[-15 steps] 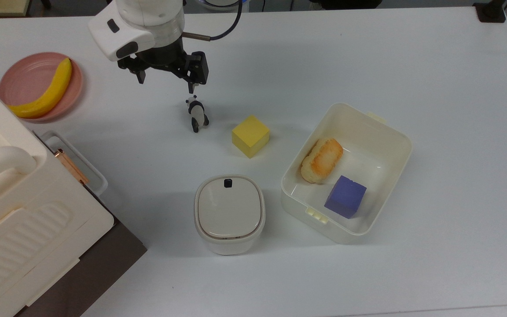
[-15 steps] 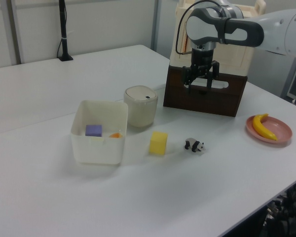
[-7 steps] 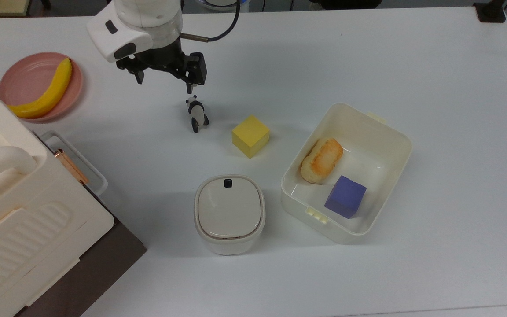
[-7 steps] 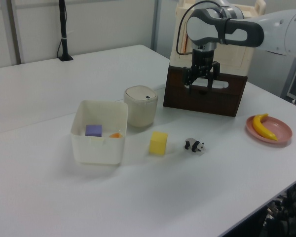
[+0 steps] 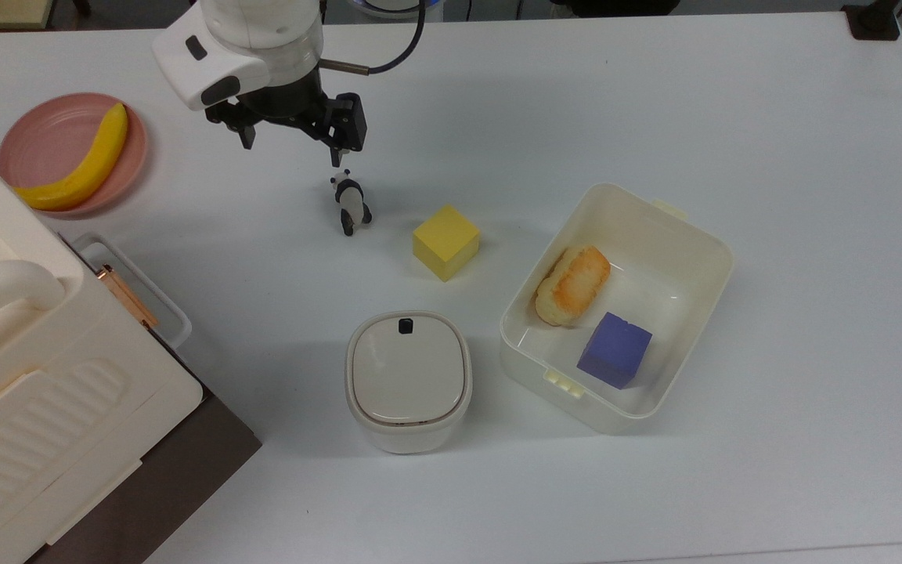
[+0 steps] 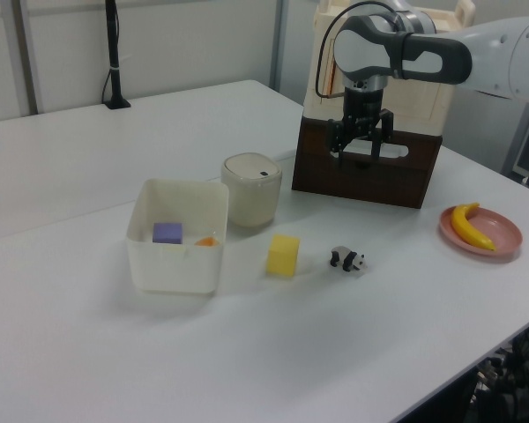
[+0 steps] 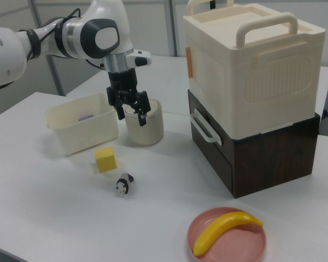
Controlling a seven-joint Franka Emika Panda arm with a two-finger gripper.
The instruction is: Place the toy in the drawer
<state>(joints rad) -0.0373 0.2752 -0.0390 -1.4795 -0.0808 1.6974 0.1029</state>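
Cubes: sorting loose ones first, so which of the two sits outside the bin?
The yellow cube, bare on the table beside the panda toy; the purple cube lies inside the bin.

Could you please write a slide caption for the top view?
Open gripper hovers near the panda toy lying beside the yellow cube.

arm: reaching in, wrist vertical | tool [image 5: 290, 149]: pointing down, raised above the table | jaws: apart, empty

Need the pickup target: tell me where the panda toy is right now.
The panda toy lies on the white table in the top view, just left of the yellow cube, below the open gripper.
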